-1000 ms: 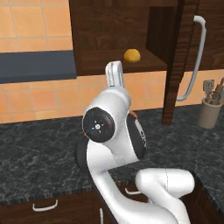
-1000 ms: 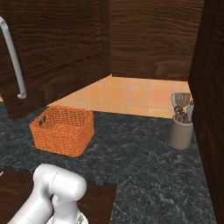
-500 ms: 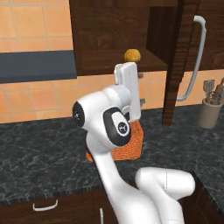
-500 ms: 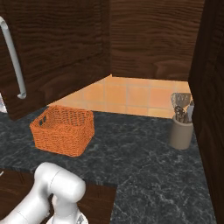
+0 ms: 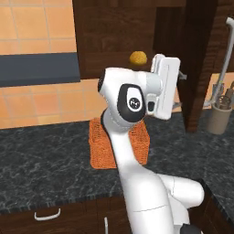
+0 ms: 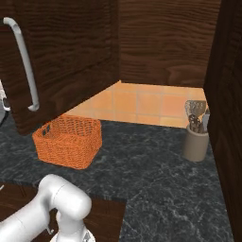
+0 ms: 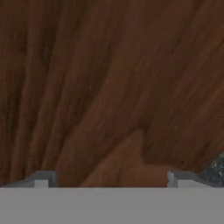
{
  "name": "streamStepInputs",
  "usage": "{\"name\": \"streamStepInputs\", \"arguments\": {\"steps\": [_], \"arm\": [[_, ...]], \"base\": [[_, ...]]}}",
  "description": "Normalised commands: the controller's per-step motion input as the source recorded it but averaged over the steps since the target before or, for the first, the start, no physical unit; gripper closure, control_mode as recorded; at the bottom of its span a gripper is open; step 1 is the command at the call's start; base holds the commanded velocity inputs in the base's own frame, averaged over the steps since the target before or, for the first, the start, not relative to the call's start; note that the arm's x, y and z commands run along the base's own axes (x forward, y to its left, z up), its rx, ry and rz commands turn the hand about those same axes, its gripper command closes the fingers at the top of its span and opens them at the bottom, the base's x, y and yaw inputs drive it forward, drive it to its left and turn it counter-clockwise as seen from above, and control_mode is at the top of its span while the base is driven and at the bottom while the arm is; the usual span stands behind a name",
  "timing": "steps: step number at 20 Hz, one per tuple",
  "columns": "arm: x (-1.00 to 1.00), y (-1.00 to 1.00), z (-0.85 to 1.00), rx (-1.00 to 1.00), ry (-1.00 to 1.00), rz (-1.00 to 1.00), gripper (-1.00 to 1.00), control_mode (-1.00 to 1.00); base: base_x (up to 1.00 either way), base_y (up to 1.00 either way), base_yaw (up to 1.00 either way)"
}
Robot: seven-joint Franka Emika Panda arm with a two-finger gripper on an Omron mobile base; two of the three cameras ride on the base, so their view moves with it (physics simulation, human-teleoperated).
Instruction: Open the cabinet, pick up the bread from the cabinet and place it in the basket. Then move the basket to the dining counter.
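Note:
The cabinet point(image 5: 114, 32) stands open, its door point(image 5: 196, 68) swung out to the right with the long silver handle point(image 6: 26, 71) on its outer face. On the cabinet shelf lies the small golden bread point(image 5: 138, 57). The orange wicker basket point(image 6: 68, 142) sits on the black granite counter below, partly behind my arm in the left base view. My gripper point(image 5: 179, 90) is raised at shelf height, right of and a little below the bread, pointing at the door's inner side. Its fingertips point(image 7: 41, 179) stand wide open with only brown wood close ahead. The dining counter is out of view.
A beige utensil holder point(image 6: 196, 142) with steel tools stands on the black speckled counter point(image 6: 156, 179) to the right. Orange wall tiles point(image 5: 32, 27) lie behind. Low drawers with short handles point(image 5: 47, 215) run below the counter's front edge.
My hand has swung right from just under the bread toward the open door and turned to face it. The jaws stay open. Bread and basket have not moved; the door has swung further open.

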Motion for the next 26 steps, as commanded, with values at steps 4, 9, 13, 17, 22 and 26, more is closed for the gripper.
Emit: {"name": "streamStepInputs", "arguments": {"steps": [4, 9, 13, 17, 22, 26], "arm": [[0.0, -1.0, -0.26, 0.24, -0.22, -0.28, -1.0, -1.0], [0.2, -1.0, -0.06, 0.25, -0.19, -0.14, -1.0, -1.0], [0.08, -0.54, 0.0, 0.18, -0.17, 0.01, -1.0, -1.0], [0.14, 0.54, -0.13, 0.05, -0.24, 0.18, -1.0, -1.0], [0.05, 0.92, -0.02, -0.02, -0.09, 0.41, -1.0, -1.0], [-0.04, 0.81, 0.22, -0.17, 0.13, 0.64, -1.0, -1.0]], "base": [[0.0, 0.0, 0.0], [0.0, 0.0, 0.0], [0.0, 0.0, 0.0], [0.0, 0.0, 0.0], [0.0, 0.0, 0.0], [0.0, 0.0, 0.0]]}}
